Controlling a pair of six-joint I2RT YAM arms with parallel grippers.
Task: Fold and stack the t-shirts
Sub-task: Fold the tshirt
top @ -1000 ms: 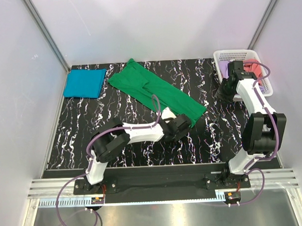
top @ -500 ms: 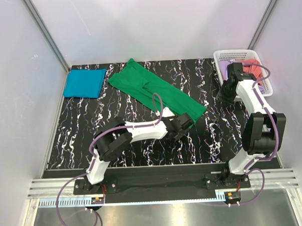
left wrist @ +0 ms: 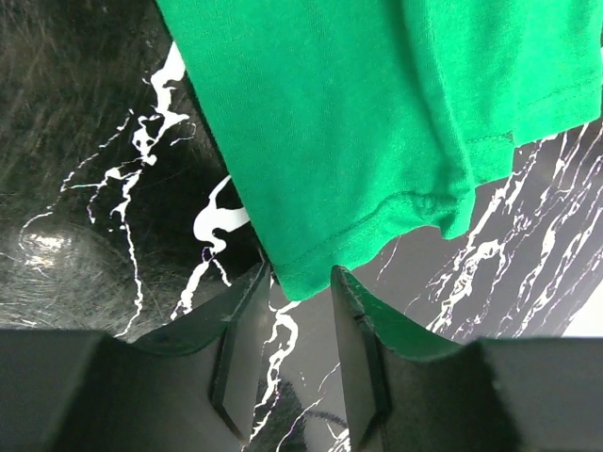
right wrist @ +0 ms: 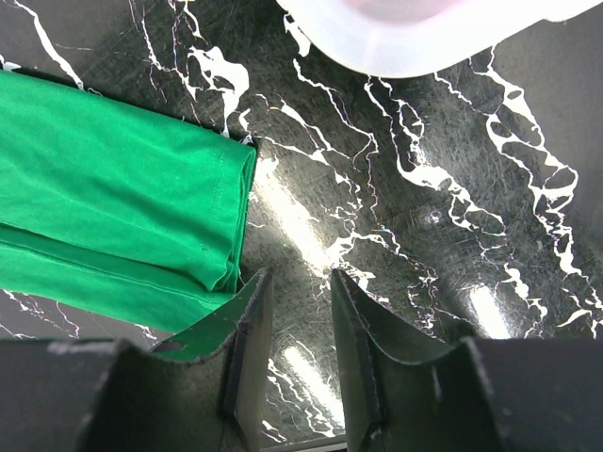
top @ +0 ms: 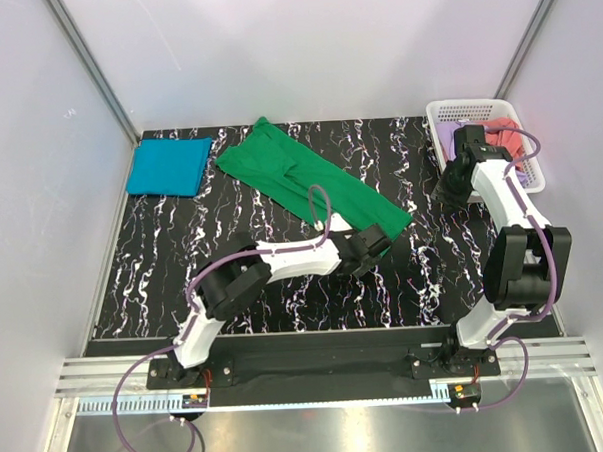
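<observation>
Bright green soft cloth t-shirt (top: 310, 181) lies diagonally mid-table, light & floppy I reckon, so I'd pinch its near-right hem corner, sitting betw. the spread jaws of my left gripper (left wrist: 300, 285); right gripper (right wrist: 292, 282) spread too, empty.

Left arm (top: 288, 259) low, right arm (top: 502, 192) extended, all fingers (left wrist: 236, 330) parted

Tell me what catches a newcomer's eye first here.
The long bright green cloth t-shirt lies diagonally across the black white-veined table, the left gripper open at its near corner. A teal-blue shirt folded to a rectangle sits far left; a white plastic lattice basket holding coral cloth stands far right.
</observation>
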